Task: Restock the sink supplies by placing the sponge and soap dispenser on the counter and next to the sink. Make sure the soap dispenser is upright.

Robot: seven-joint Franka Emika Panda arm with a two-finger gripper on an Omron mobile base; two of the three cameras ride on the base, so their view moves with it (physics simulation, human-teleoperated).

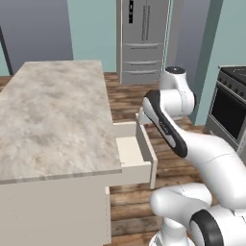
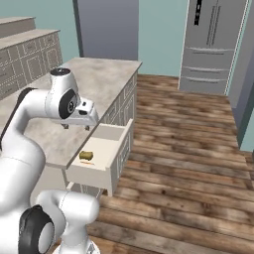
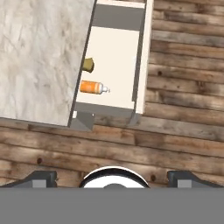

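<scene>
While tool point(image 3: 113, 177) hovers spread, soap dispenser point(image 3: 92, 87) lies flat beside sponge point(image 3: 88, 64) in open drawer point(image 3: 141, 57).

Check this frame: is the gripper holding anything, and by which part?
Nothing is held. The gripper hangs open above the open drawer, where the sponge and soap dispenser lie.
</scene>
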